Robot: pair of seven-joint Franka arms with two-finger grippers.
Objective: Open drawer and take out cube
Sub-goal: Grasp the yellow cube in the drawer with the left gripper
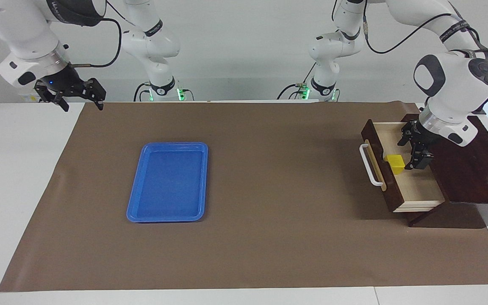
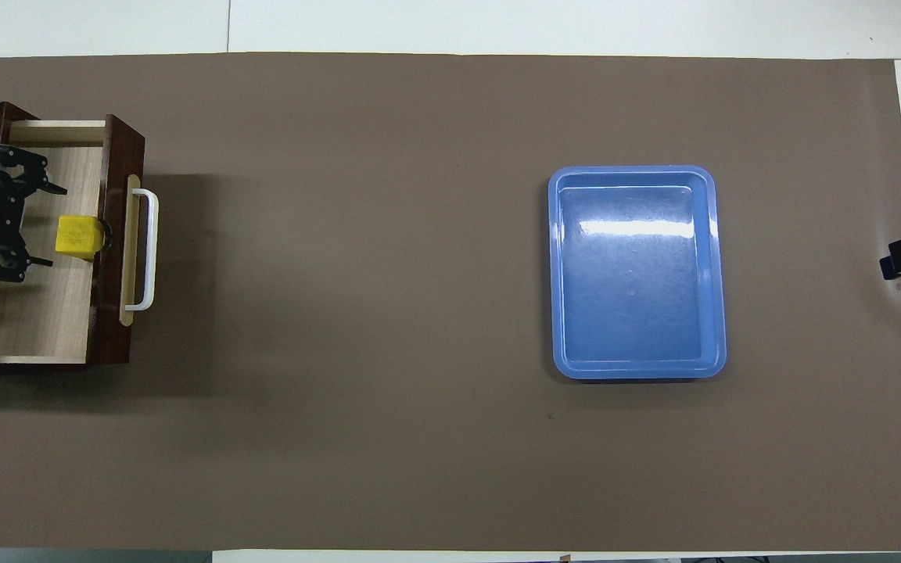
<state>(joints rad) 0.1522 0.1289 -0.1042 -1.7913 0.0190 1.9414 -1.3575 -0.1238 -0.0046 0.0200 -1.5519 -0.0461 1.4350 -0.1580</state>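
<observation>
The drawer (image 1: 413, 182) is already pulled out of the dark wooden box (image 1: 477, 169), which stands at the left arm's end of the worktop (image 1: 269, 237), about 9 o'clock in the overhead view. Its white handle (image 1: 369, 165) points toward the middle of the worktop. The cube (image 2: 79, 237) lies on the pale floor of the drawer, touching or almost touching the inner face of the drawer front, about halfway along the length of the drawer.

The left gripper (image 2: 16, 213) is above the open drawer, and its jaws are apart and hold nothing. In the overhead view the cube lies at about 3 o'clock from the jaws, just beside them and not yet between them. The two fingers stand in a line along the length of the drawer, so the opening faces the cube. I judge that the coming move is mainly a descent until the cube sits between the fingers, and then closing. The front wall leaves little room on that side of the cube, so the fingers could hit the wood.

The right gripper (image 1: 79, 95) waits over the worktop edge at the right arm's end, with jaws apart, well away from the drawer. The blue tray (image 2: 638, 272) lies toward that end. The left arm is clearly the nearer one to the cube
</observation>
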